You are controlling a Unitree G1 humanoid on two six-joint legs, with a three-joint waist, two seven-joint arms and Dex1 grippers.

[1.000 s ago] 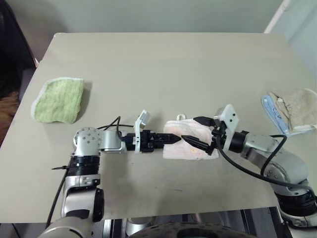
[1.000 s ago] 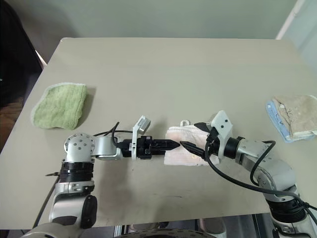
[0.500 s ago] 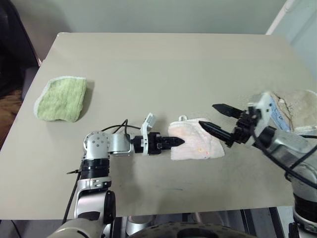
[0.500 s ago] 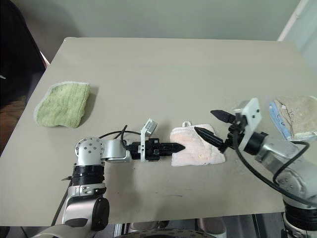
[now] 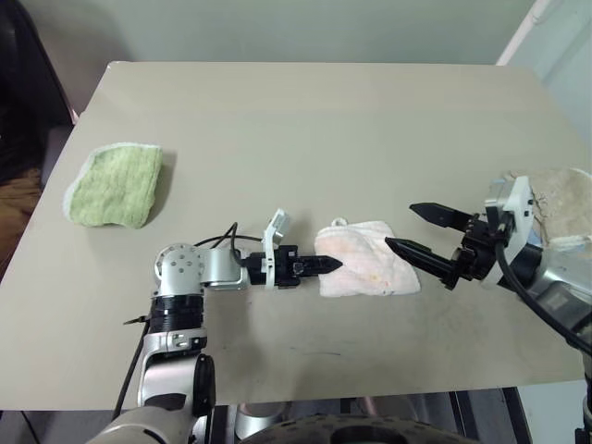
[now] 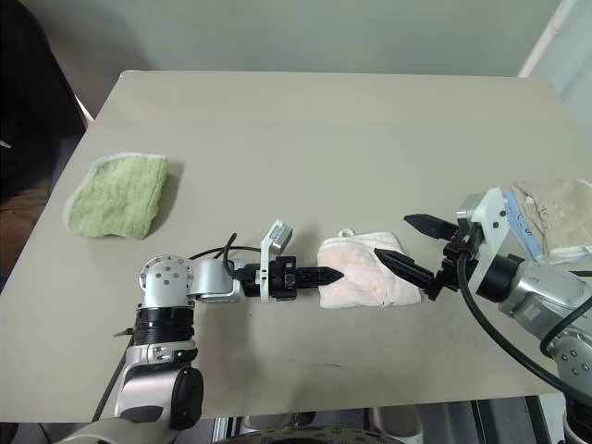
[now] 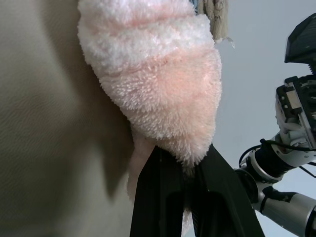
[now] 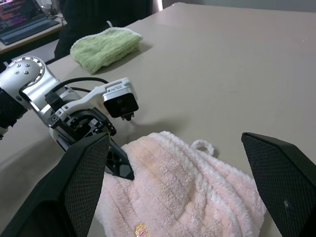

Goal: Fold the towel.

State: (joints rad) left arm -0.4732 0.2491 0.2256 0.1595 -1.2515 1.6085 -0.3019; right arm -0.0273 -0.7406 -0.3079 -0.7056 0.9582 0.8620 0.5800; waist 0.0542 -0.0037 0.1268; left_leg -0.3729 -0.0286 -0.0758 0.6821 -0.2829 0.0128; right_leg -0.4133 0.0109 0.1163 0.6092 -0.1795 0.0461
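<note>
The towel point(image 5: 365, 270) lies as a folded pale pink bundle near the table's front edge, with its small white loop point(image 8: 203, 146) at the far side. My left gripper point(image 5: 328, 265) points right at table level and is shut on the towel's left edge. In the left wrist view, its two fingers point(image 7: 163, 197) pinch the pink terry point(image 7: 158, 84). My right gripper point(image 5: 400, 225) hovers just off the towel's right end, raised a little. It is open, with nothing between its fingers point(image 8: 84, 187).
A folded green terry cloth point(image 5: 113, 185) lies at the table's left side. A beige cloth with blue trim point(image 5: 555, 199) sits at the right edge, behind my right arm. The beige table point(image 5: 305, 120) stretches away beyond the towel.
My left gripper has stayed shut on the towel's left edge. My right gripper, still open, has drawn off the towel to the right and up.
</note>
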